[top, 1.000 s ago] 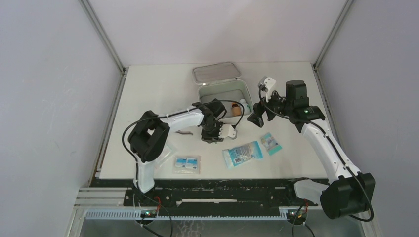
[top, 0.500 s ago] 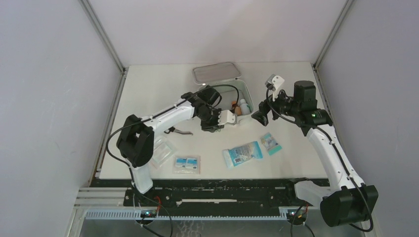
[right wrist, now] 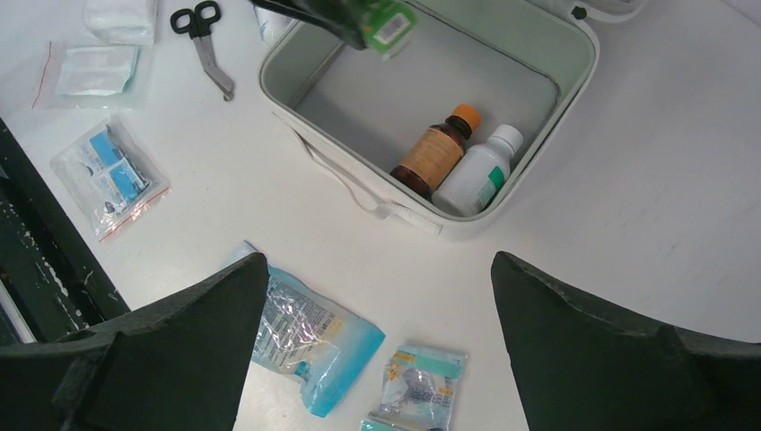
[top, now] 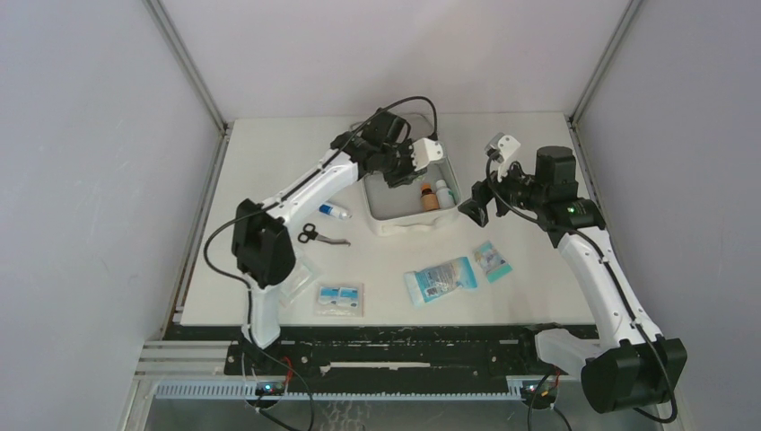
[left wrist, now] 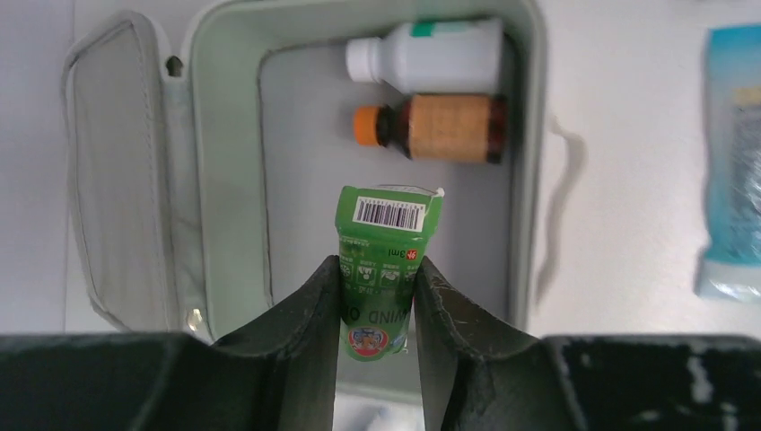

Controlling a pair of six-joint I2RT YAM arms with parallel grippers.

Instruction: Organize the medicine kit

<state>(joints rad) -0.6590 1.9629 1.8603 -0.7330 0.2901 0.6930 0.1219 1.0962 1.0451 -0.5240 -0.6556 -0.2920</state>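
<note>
Left arm carried a carton to the open case: we saw the left gripper (left wrist: pixel 377 265) clamped on a small green box (left wrist: pixel 388 220), hanging over the grey interior of the medicine kit (left wrist: pixel 525 180). The kit sat open on the table (top: pixel 269 162), toward the far middle, its lid laid back flat.

A second before, that gripper was low over the table just in front of the kit. Half a second before, it was already lifted and moving toward the case. In that time the box left the table for the air above the compartment, while the right arm barely moved.

A white bottle (left wrist: pixel 431 56) and a brown bottle (left wrist: pixel 440 127) lay side by side against one wall of the kit, and the floor under the box was bare. We judged the box to be one release from being packed and saw room for it beside the bottles.

The right gripper (right wrist: pixel 377 260) hung with fingers spread wide and nothing between them, just beside the kit's right edge. Scissors (top: pixel 319 235), a blue packet (top: pixel 440 278) and other small packets lay loose on the table, so we judged the sorting far from finished.
</note>
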